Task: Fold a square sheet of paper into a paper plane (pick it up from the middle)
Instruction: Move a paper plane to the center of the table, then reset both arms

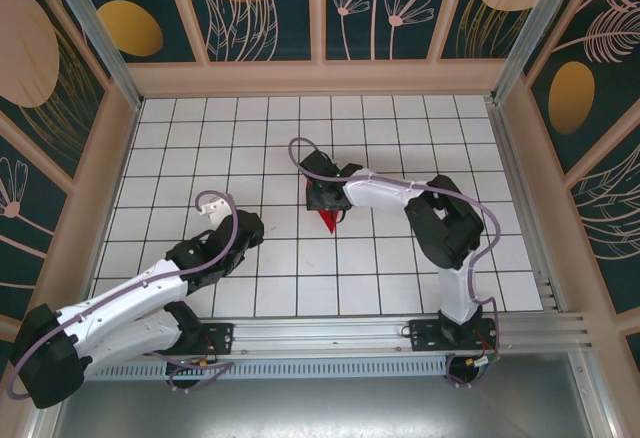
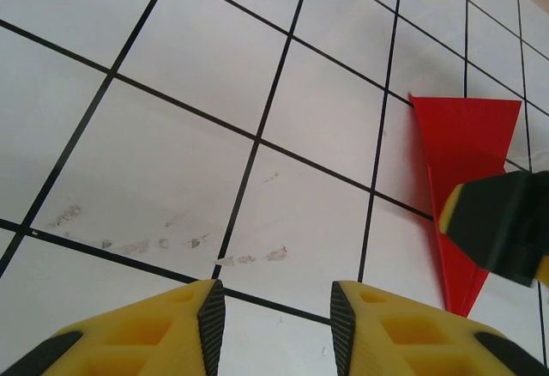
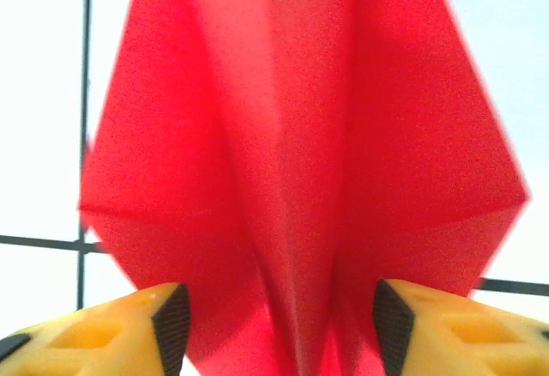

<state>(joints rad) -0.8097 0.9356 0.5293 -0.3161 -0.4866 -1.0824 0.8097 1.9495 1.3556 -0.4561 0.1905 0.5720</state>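
At the right hand (image 3: 274, 324): spread wide astride the centre ridge of the paper plane (image 3: 300, 136), not closed on it. At the left hand (image 2: 273, 316): partly open, empty, above bare surface (image 2: 171, 136). Paper flat near mid-surface, tip toward the arm bases.

Paper plane: the red paper plane (image 3: 300, 161) takes up most of the picture and looks blurred.
Folds: 1 raised crease runs down the middle; 2 flaps spread to the left and to the right, each ending in a sharp corner.
Right gripper: the right gripper (image 3: 274, 316) is at the bottom edge, its 2 yellow fingers (image 3: 111, 329) wide apart, black pads (image 3: 174, 324) facing inward.
Between the fingers: the lower part of the plane; whether it touches the pads cannot be told.
Background: white table (image 3: 43, 93) with black grid lines (image 3: 86, 50).
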